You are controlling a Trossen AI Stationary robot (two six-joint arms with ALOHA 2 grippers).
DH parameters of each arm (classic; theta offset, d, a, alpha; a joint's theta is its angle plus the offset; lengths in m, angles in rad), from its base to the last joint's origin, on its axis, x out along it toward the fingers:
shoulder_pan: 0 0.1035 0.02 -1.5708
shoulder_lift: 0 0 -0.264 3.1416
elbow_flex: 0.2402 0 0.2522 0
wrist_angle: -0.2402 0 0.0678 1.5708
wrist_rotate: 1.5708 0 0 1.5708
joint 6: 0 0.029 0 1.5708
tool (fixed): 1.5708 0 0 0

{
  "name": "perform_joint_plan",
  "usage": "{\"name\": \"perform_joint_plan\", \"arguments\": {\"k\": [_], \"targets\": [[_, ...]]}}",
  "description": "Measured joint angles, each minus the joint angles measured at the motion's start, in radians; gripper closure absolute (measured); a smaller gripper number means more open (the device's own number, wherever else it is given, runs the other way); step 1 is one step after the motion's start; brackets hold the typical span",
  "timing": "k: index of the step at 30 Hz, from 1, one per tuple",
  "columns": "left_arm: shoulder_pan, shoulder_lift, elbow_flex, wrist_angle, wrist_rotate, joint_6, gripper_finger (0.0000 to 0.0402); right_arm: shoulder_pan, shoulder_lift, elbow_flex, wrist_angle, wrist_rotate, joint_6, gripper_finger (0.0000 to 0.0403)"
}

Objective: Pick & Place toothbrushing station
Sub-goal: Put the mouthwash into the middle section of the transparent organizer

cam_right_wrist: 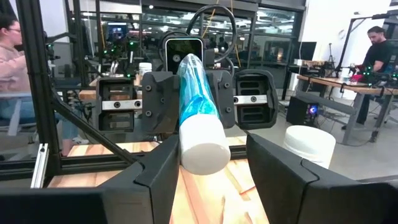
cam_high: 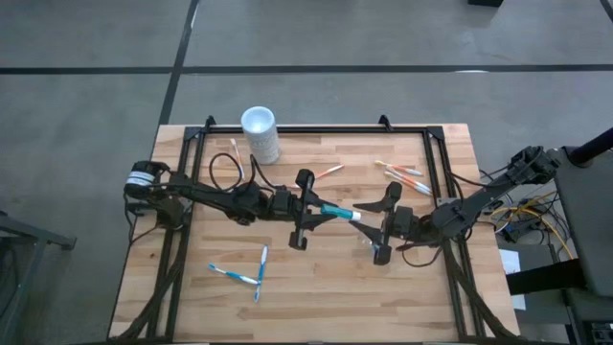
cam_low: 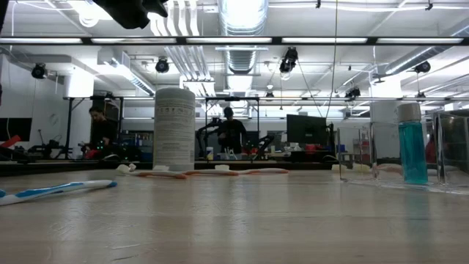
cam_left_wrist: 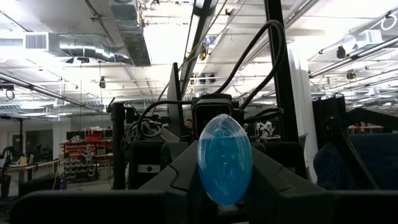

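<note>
I count one tall opaque white cup (cam_high: 261, 133) standing at the far side of the wooden slatted table (cam_high: 316, 287), two blue-and-white toothbrushes (cam_high: 247, 275) lying crossed on the near left boards, and orange-and-white toothbrushes (cam_high: 402, 173) far right, at least two there, plus one more (cam_high: 329, 172) near the middle and a pair (cam_high: 233, 159) beside the white cup. I see one blue see-through tube with a white cap (cam_high: 341, 212) hanging above the table's centre, between both arms.

My left gripper (cam_high: 305, 221) is clamped on the tube's blue end; through its wrist camera the flat blue tail (cam_left_wrist: 224, 159) sits pinched between the fingers. My right gripper (cam_high: 386, 224) faces it, its fingers standing apart either side of the white cap (cam_right_wrist: 203, 148); I cannot tell whether they touch it.

In the low view a clear plastic container (cam_low: 401, 154) with blue inside stands on the table at the picture's right.
</note>
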State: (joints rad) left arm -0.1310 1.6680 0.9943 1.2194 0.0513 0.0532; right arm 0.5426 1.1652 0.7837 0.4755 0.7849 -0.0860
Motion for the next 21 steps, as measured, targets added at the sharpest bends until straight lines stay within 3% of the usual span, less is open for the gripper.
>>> {"name": "perform_joint_plan", "arguments": {"k": [21], "targets": [[0.0,-0.001,0.0,-0.021,-0.001,0.001,0.0314,0.003,-0.02,0.01,-0.005,-0.003,0.034,0.0251]]}}
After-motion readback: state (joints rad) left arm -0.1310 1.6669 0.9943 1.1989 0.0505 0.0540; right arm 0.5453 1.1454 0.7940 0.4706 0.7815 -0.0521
